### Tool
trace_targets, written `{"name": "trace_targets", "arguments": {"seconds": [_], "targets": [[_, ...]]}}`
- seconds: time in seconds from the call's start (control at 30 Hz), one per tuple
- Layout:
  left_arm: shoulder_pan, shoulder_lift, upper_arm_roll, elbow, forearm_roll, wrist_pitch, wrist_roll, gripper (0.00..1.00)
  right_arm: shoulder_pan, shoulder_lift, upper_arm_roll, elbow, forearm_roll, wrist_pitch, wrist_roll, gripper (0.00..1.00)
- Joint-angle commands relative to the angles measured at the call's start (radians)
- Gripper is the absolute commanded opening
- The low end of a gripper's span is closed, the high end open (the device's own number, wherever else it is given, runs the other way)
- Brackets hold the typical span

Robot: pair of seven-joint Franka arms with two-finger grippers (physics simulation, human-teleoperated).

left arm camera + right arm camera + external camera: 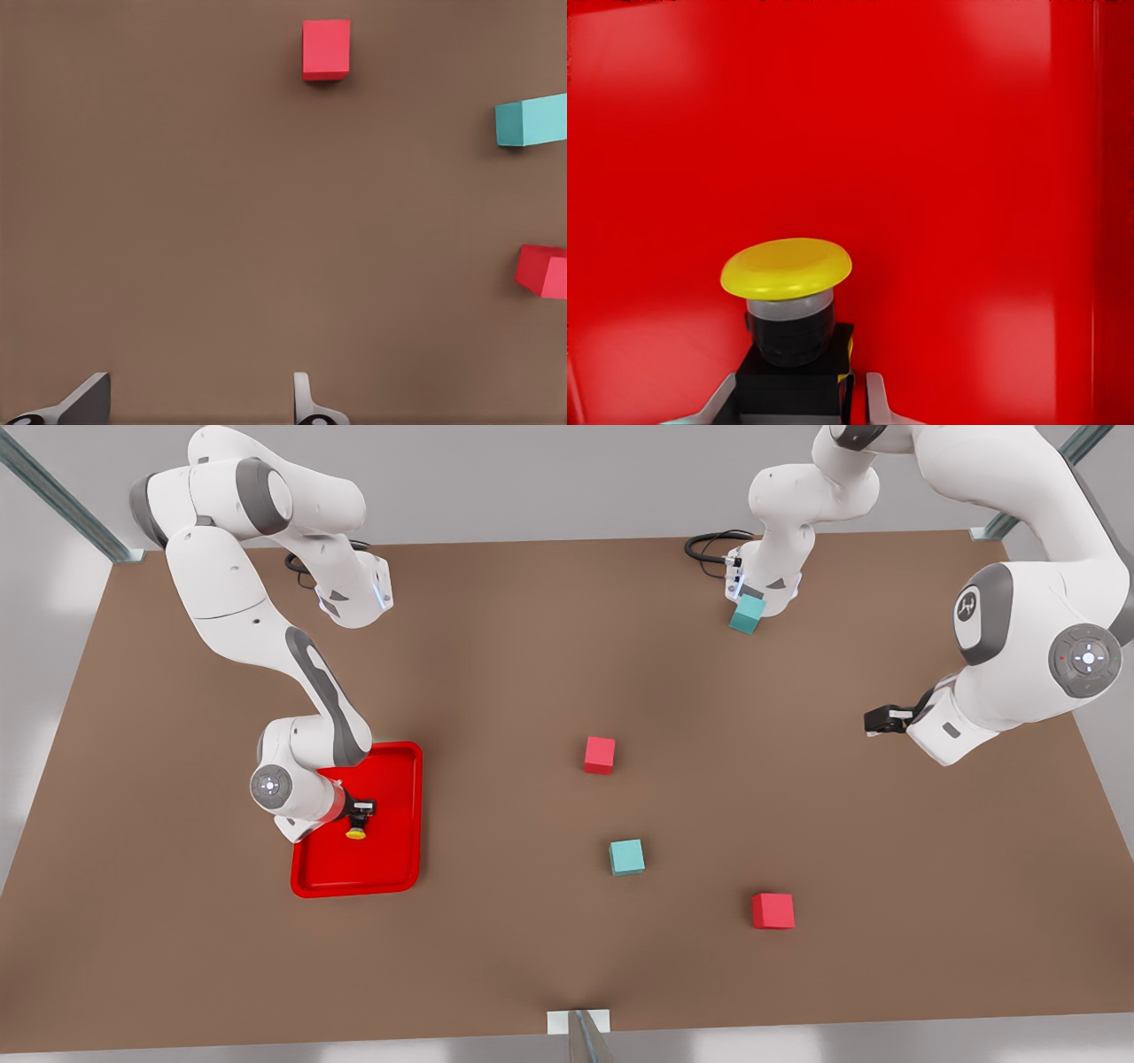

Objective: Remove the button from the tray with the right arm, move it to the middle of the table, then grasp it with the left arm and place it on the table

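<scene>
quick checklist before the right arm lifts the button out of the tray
1. Right gripper is over the tray: ok.
2. Its fingers flank the body of the button: ok.
3. Firm grasp on the button: cannot tell; contact is not clear.
4. Table middle is free for the handover: no; a red cube and a teal cube sit near the front view's centre.
5. Left gripper is open, waiting over bare table: ok.
6. Button is clear of the tray rim: ok.

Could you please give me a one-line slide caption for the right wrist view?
Right gripper closed on the button over the red tray.
</scene>
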Motion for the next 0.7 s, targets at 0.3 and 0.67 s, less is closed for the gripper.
{"name": "trace_targets", "arguments": {"seconds": [0.3,0.67], "targets": [[0.001,-0.001,0.0,0.0,-0.001,0.0,0.005,1.0,0.022,-0.008,-0.001,0.001,-0.063,-0.01,0.131,0.6],[0.003,0.005,0.001,0.0,-0.002,0.002,0.018,1.0,0.022,0.002,-0.001,0.001,-0.063,0.002,0.137,0.6]]}}
